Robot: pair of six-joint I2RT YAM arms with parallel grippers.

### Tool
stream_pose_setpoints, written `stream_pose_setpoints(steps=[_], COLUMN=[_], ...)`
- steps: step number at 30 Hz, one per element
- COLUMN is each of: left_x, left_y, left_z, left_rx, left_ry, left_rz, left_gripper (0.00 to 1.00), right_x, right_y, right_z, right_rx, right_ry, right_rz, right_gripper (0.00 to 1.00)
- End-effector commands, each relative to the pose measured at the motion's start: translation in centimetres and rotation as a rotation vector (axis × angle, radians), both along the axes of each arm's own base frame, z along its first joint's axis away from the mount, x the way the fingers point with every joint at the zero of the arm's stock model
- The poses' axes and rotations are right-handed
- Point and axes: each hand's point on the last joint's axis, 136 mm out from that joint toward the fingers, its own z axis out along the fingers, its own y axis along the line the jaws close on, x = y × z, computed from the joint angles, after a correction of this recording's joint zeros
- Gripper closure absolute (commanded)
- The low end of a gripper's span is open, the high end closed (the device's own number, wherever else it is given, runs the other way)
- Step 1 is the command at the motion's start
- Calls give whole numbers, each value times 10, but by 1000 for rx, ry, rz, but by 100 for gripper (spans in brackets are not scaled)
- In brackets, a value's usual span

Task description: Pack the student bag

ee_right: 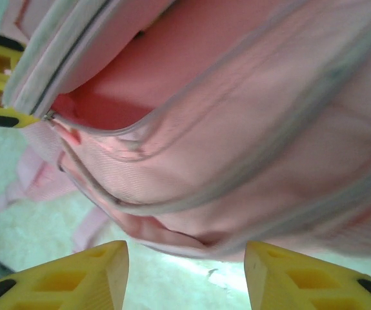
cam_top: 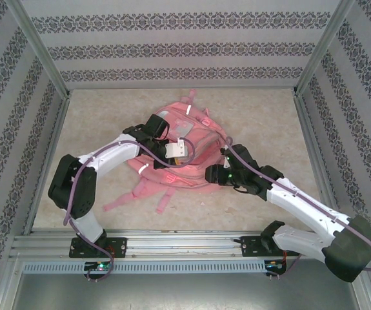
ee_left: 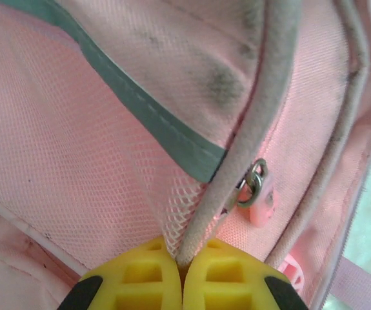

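The student bag (cam_top: 201,132) lies mid-table. The left gripper (ee_left: 182,268) is pinched tight on its grey piping (ee_left: 262,116) beside a zip pull (ee_left: 256,184). The right gripper (ee_right: 184,261) gapes wide at the bag's near right side, holding nothing.

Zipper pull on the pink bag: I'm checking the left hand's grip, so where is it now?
In the left wrist view, the zipper pull hangs right of centre on the student bag, just above and right of the left hand.
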Motion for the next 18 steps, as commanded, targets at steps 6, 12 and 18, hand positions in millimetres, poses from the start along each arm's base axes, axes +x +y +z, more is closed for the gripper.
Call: stream_pose_setpoints(steps=[6, 12, 18], left_x=[-43, -53, -46], left_y=[-42, -54, -55], left_z=[57, 73, 69], left_rx=[-291, -404, -431], left_ry=[242, 333, 355], left_rz=[66, 72, 186], left_gripper=[100, 100, 100], right_x=[-18, -14, -9], right_y=[36, 46, 59], right_z=[33, 60, 59], right_rx=[-25, -131, -196], right_ry=[-213, -399, -410], right_rz=[71, 14, -106], right_gripper=[50, 47, 49])
